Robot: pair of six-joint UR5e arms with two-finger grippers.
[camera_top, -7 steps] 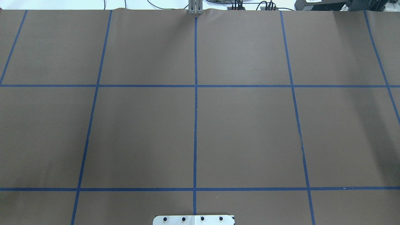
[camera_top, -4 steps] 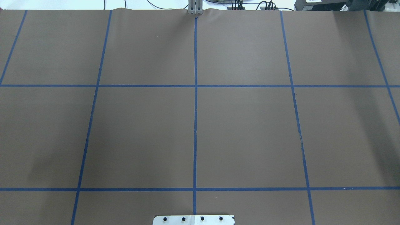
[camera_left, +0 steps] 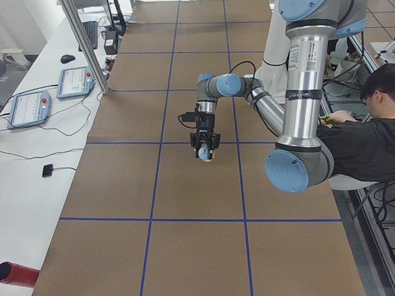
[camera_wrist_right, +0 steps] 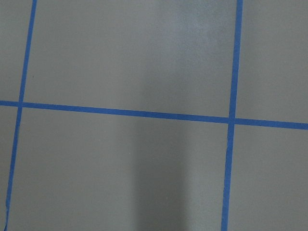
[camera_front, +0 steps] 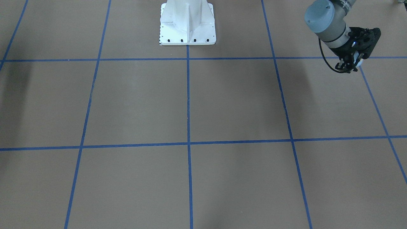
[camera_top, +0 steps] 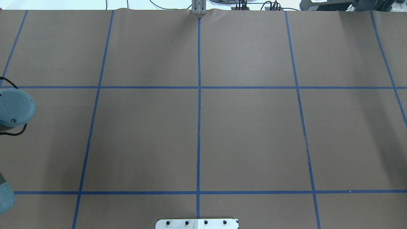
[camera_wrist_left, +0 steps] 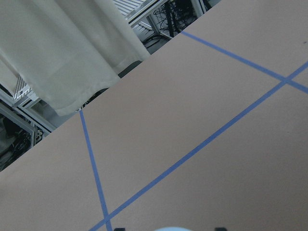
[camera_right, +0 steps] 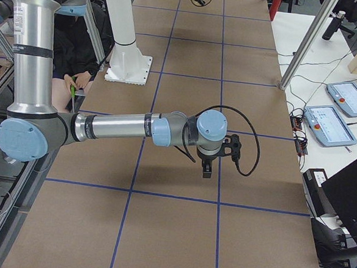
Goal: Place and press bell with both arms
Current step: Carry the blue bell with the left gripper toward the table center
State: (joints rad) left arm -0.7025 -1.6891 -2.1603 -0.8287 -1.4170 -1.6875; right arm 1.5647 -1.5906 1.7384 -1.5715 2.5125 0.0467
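The light-blue bell point(camera_left: 205, 154) hangs in my left gripper point(camera_left: 204, 146), above the brown table near a blue tape crossing. In the front-facing view the left gripper point(camera_front: 351, 64) is at the top right, shut on the bell point(camera_front: 359, 62), of which only a pale sliver shows. In the left wrist view the bell's top point(camera_wrist_left: 173, 229) peeks in at the bottom edge. My right gripper point(camera_right: 207, 171) points down over the table in the exterior right view only; I cannot tell whether it is open. The right wrist view shows only taped table.
The white pedestal point(camera_front: 187, 24) stands at the robot's side of the table, its base plate point(camera_top: 197, 223) at the overhead view's bottom edge. A seated operator point(camera_left: 372, 129) is beside the table. A red tube point(camera_left: 14, 274) lies off the table's near left.
The left arm's light-blue joint cap has come into the overhead view at the left edge, where only bare table showed before.
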